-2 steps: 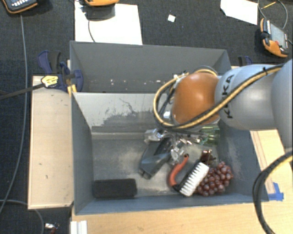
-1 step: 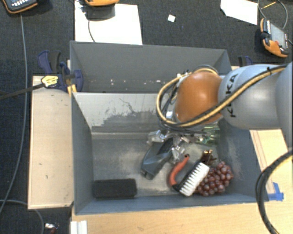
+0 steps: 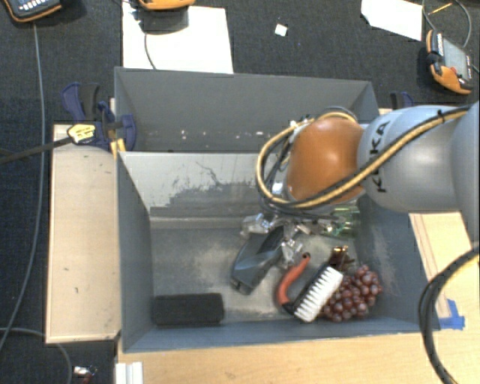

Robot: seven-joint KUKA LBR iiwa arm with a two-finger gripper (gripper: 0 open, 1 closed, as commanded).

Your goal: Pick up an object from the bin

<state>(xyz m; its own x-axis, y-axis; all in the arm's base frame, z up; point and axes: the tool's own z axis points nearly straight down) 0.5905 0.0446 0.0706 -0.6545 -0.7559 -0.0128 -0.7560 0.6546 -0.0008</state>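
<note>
Though its spread impossible to tell, pincer (image 3: 279, 238) over dark grey wedge (image 3: 251, 268), just beside white-bristled brush (image 3: 319, 292).

Robotics lab or test cell, not a home. Industrial KUKA arm (image 3: 420, 161) with orange wrist cover and looped cables, reaching in from 3 o'clock. Grey metal bin (image 3: 240, 97) at centre, set on light wooden board. Orange-and-black handheld devices at 11 o'clock (image 3: 34, 7), 12 o'clock (image 3: 161, 4) and 2 o'clock (image 3: 448, 64), all wired. Black cable (image 3: 37, 112) trailing down at 9 o'clock. Loose white paper sheet (image 3: 187, 41) at 12 o'clock. Mismatched small things heaped (image 3: 330, 289) inside the bin at 5 o'clock.
</note>
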